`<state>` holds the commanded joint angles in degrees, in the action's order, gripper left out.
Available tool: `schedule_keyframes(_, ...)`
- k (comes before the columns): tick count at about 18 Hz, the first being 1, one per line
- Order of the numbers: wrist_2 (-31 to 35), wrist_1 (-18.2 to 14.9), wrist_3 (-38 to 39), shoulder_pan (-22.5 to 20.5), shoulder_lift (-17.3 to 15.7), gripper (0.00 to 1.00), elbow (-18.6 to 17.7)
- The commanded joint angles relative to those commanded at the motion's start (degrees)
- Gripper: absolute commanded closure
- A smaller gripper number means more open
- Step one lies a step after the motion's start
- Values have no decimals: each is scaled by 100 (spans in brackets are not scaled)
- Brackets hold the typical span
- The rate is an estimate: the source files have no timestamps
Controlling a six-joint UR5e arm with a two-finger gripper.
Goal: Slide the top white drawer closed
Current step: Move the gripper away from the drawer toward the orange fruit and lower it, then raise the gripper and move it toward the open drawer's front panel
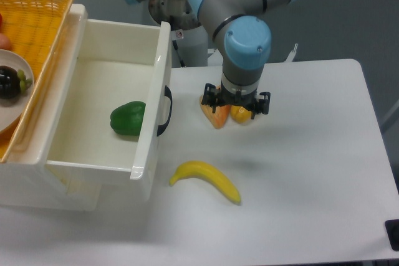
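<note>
The white desk (312, 172) carried all items. The top white drawer (109, 110) stood pulled out at the left, its black handle (166, 111) facing the arm, a green bell pepper (128, 118) inside. A yellow woven basket (31, 17) sat to the left of the drawer. The hand (236, 101) hung over an orange pepper (215, 115) and a yellow pepper (242, 114), well apart from the handle; it was spread. A banana (206, 180) lay nearer the camera.

Arm bent, fingers (237, 102) pointing down.
</note>
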<state>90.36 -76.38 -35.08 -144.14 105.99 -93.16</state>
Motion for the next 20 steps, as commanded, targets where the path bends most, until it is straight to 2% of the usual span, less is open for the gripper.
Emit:
schedule_keyframes(2,-360,9,150,0,53,0,0)
schedule_keyframes(5,-423,18,159,96,176,0,-18)
schedule_keyframes(8,-756,0,203,97,325,0,35)
schedule_keyframes(20,-774,-9,194,211,343,0,-9)
